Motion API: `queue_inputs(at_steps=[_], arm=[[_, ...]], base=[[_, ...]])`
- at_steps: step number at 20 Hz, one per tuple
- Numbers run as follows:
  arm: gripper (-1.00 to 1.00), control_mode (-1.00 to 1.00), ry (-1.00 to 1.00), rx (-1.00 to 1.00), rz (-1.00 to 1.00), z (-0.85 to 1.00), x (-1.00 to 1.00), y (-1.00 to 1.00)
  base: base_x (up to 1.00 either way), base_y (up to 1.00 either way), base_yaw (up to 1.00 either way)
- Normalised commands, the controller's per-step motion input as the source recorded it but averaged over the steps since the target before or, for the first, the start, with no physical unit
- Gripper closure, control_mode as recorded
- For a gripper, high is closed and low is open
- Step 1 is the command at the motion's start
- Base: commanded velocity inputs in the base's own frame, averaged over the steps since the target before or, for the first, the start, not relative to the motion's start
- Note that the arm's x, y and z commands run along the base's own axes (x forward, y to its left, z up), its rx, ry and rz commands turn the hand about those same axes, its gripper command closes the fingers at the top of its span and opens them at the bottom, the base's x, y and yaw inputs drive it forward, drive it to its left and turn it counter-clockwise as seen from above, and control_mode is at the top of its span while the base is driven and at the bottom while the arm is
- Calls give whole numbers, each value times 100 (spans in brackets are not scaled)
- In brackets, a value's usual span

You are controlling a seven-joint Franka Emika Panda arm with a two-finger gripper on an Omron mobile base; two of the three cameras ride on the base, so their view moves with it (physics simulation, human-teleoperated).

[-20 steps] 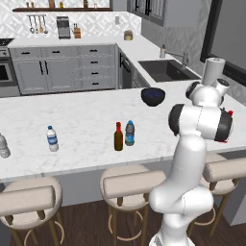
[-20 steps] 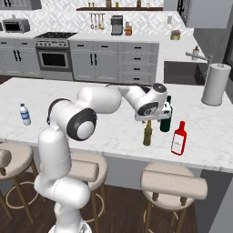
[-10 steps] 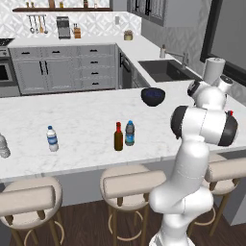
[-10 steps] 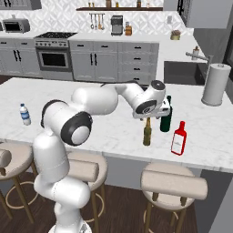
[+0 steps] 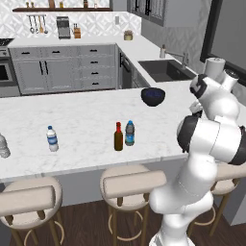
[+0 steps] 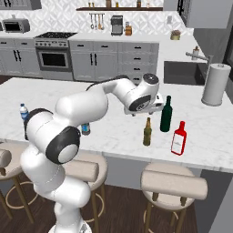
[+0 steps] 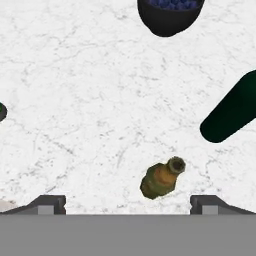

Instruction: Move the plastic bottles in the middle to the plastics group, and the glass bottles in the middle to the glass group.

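Note:
My gripper [image 6: 144,110] hangs open over the counter, up and to the left of the olive-amber glass bottle [image 6: 147,132], with nothing between its fingers. From the hand view that bottle [image 7: 161,179] stands upright below and a little right of my gripper [image 7: 127,205]. It is next to the tall green wine bottle [image 6: 166,113] [image 7: 232,107] and the red bottle [image 6: 179,138]. The dark brown red-topped bottle [image 5: 118,137] and the bluish plastic bottle [image 5: 129,133] stand side by side mid-counter. A white-capped water bottle [image 5: 52,139] and a greyish one [image 5: 4,145] are at the left.
A dark bowl [image 5: 153,96] [image 7: 170,15] sits further back on the counter. Beyond it are the sink [image 5: 166,69] and a paper towel roll [image 6: 215,84]. Stools [image 5: 132,182] line the counter's near edge.
My hand has lifted and drifted slightly left, away from the olive-amber bottle, which stays standing by the green bottle. The jaws stay wide.

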Motion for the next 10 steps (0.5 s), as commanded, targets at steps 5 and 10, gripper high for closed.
queue_inputs(at_steps=[5,10], arm=[[-100,-100,0,-12,7,23,-43,83],[-100,-100,8,-11,1,24,-19,97]], base=[[0,0,0],[0,0,0]])
